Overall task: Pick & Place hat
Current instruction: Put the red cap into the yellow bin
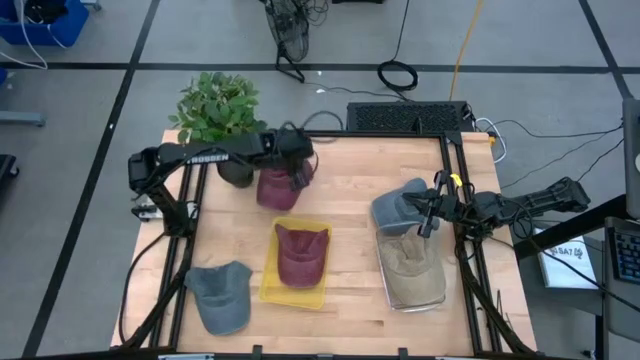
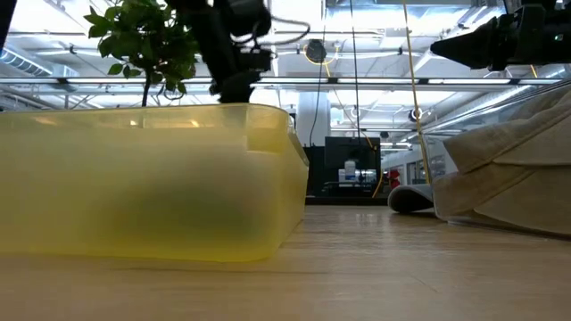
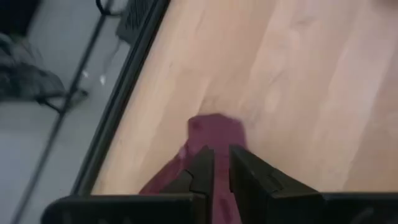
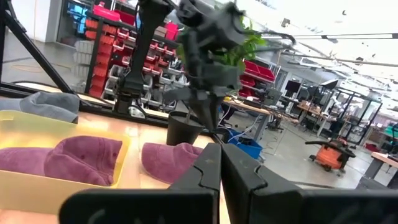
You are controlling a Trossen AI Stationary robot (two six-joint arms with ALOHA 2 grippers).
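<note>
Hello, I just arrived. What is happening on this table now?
Two robot arms are sorting hats. The left gripper is above a maroon hat near the potted plant, at the far side of the table. Another maroon hat already lies in the yellow tray. A tan hat fills a clear tray, a blue-grey hat lies beside it, and a grey hat lies loose. The right gripper, shut, is above the blue-grey hat.

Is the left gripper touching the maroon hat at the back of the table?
Not touching. In the left wrist view the left gripper has its fingers nearly closed, with the maroon hat still below them; the high view shows that gripper right over the hat.
</note>
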